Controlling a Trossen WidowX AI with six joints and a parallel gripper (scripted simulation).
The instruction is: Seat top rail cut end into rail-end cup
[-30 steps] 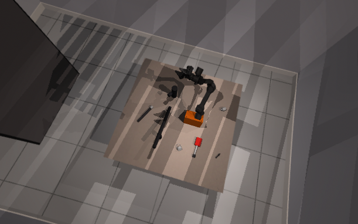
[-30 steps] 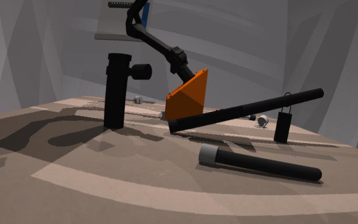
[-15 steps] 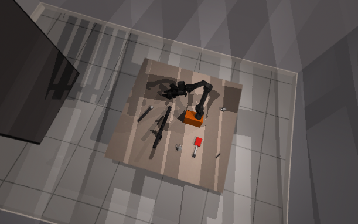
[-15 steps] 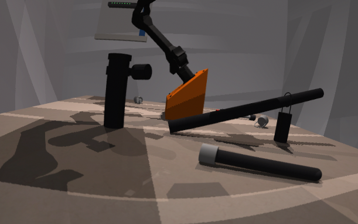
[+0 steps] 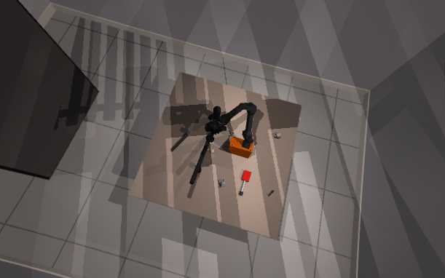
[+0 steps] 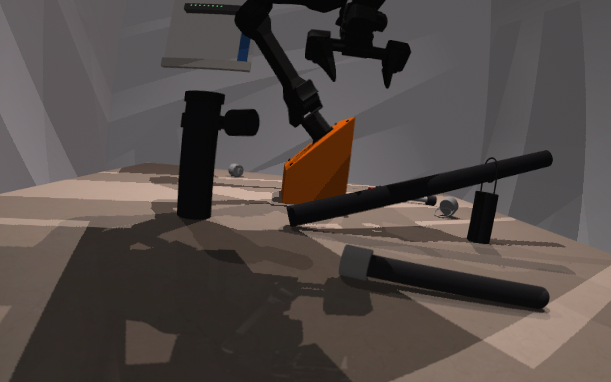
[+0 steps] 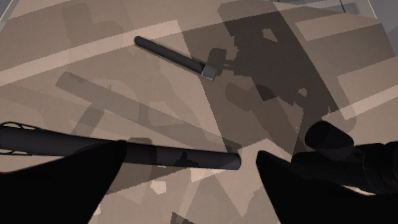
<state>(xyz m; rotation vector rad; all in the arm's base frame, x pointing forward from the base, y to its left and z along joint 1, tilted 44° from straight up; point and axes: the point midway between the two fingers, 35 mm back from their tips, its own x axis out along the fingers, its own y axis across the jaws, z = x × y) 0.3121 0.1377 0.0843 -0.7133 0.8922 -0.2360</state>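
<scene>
The rail (image 6: pixel 416 188) is lying slanted, its cut end resting low on the counter (image 6: pixel 56 200) near the orange arm base (image 6: pixel 323 165), its far end raised and passing through the loop of the small cap stand (image 6: pixel 483 215). The tool (image 6: pixel 359 67) is hanging above the rail's low end with its two fingers spread wide and nothing between them, touching nothing.

From the wrist view, the rail's cut end (image 7: pixel 232 161) is showing between the two dark finger shapes, well below them.

Moving outward, the big post (image 6: pixel 197 155) is standing upright to the left, with the round cup (image 6: pixel 241 122) sticking out sideways from the band near the post's top. The cup is empty; the rail end is well apart from it and much lower.

A second, loose pipe with a grey end (image 6: pixel 446 277) is lying nearer the camera, and a small red-headed item (image 5: pixel 245 178) is lying farther off.

As a judgement, the task is barely begun: grasping, lifting, seating the rail in the cup and releasing all remain.
</scene>
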